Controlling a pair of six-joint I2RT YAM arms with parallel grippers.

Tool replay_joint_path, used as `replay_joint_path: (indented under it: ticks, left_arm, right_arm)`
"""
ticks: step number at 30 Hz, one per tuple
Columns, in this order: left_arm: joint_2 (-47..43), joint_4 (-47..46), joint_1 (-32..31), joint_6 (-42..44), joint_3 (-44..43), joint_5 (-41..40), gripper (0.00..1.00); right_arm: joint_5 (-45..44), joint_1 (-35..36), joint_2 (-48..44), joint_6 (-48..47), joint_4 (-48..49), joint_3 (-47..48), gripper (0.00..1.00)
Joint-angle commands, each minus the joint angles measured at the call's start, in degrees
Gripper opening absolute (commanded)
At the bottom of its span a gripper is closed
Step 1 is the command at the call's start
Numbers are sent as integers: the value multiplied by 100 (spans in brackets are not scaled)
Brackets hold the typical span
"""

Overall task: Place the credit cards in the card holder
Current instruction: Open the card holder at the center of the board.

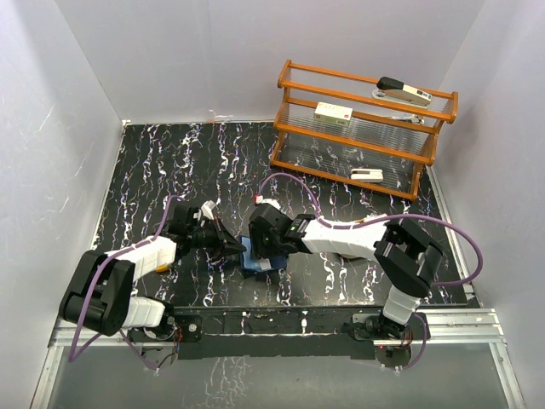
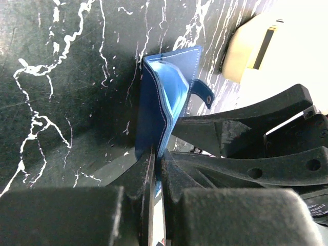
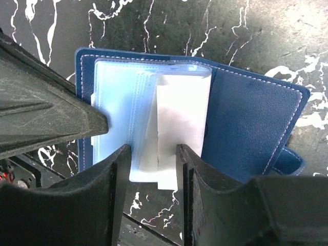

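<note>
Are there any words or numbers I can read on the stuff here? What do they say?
Nothing here can be read.
The sticker at the left wrist view's lower right edge: tiny print, too blurred.
The white device on the wooden shelf: a red mark, too small to read.
The white card and the card holder: no writing shows.
</note>
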State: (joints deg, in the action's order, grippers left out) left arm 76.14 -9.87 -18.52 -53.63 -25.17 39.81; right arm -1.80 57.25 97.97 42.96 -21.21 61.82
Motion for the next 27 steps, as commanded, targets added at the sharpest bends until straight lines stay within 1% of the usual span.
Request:
replay_joint_path:
  ticks: [1, 5, 9, 12, 16, 17, 19, 22, 23, 25, 27]
  left_arm:
    - [-9, 486, -20, 317, -200, 41, 0]
    - [49, 650, -20, 459, -259, -18, 0]
    - [33, 789, -17, 504, -277, -147, 0]
    - [37, 694, -20, 441, -236, -103, 0]
    - [9, 573, -20, 367, -194, -70, 0]
    - [2, 564, -17, 356, -186, -66, 2]
    - [-2, 520, -20, 340, -175, -60, 11]
    - [50, 446, -20, 302, -156, -102, 21]
    - [95, 431, -20, 279, -154, -118, 24]
    - [173, 380, -20, 229, -152, -115, 29]
    - [195, 355, -20, 202, -148, -162, 32]
  right_arm:
    - [-390, -4, -206, 83, 91, -53, 38]
    - [-641, -4, -291, -15, -250, 99, 40]
    - [-1192, -4, -497, 22, -612, 107, 40]
    - [-1498, -4, -579, 31, -867, 110, 40]
    - [-1677, -4, -581, 6, -1047, 83, 40]
    - [-1676, -8, -592, 4, -1053, 70, 40]
    - [-1630, -4, -601, 21, -1004, 31, 40]
    - [-1541, -4, -514, 44, -790, -27, 40]
    - [-1603, -2, -450, 67, -868, 23, 40]
    - [-1724, -4, -360, 97, -973, 63, 40]
    - [-1700, -4, -401, 70, -878, -42, 40]
